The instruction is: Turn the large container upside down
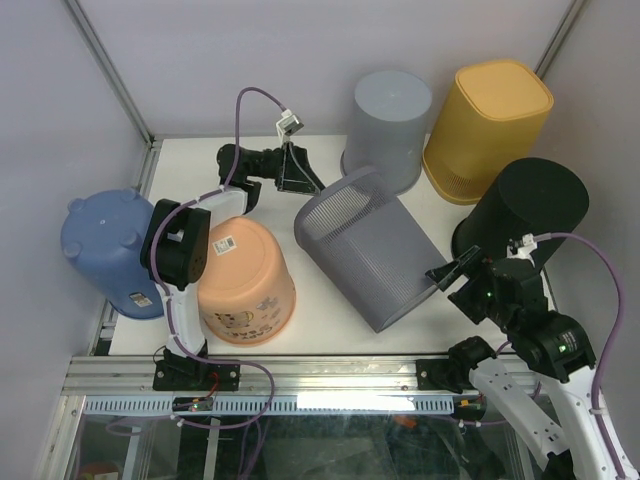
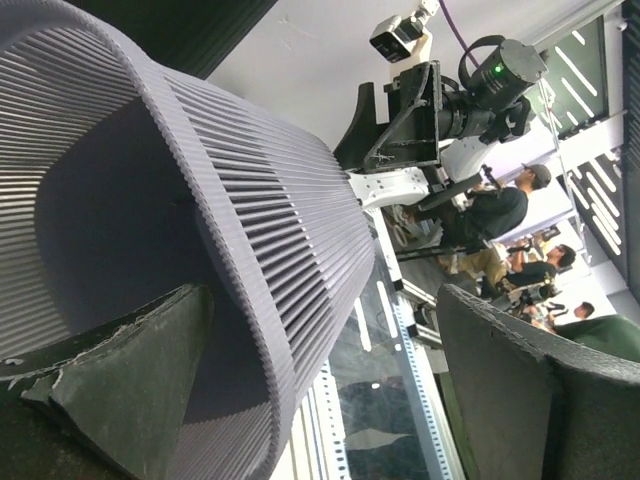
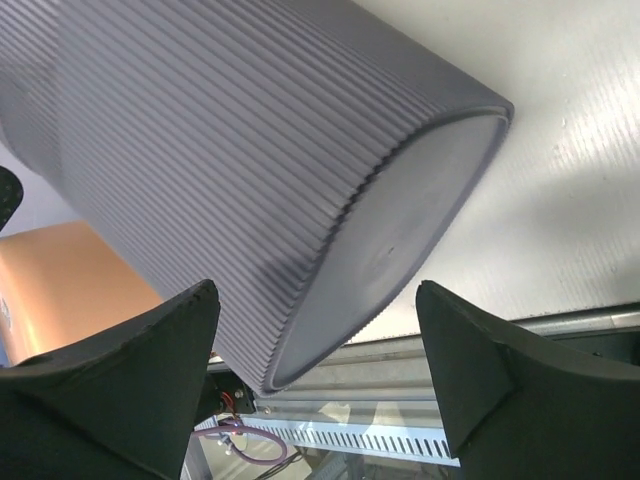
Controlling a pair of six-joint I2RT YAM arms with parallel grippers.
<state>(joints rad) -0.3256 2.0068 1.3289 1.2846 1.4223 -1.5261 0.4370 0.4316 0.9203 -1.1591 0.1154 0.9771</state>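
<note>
The large container [image 1: 370,255] is a grey ribbed bin lying tilted on its side in the middle of the table, mouth toward the back left, base toward the front right. My left gripper [image 1: 300,180] is open at the mouth. In the left wrist view the container's [image 2: 200,180] rim wall passes between the spread fingers of the left gripper [image 2: 325,300], unpinched. My right gripper [image 1: 452,272] is open at the bin's base end. In the right wrist view the container's [image 3: 250,150] flat bottom edge sits between the wide fingers of the right gripper [image 3: 315,290], apart from both.
An upside-down orange tub [image 1: 245,285] stands front left, a blue tub [image 1: 105,250] beside it at the table's left edge. A grey bin [image 1: 390,125], a yellow bin [image 1: 490,125] and a black bin [image 1: 520,210] crowd the back right. A metal rail [image 1: 300,375] runs along the front.
</note>
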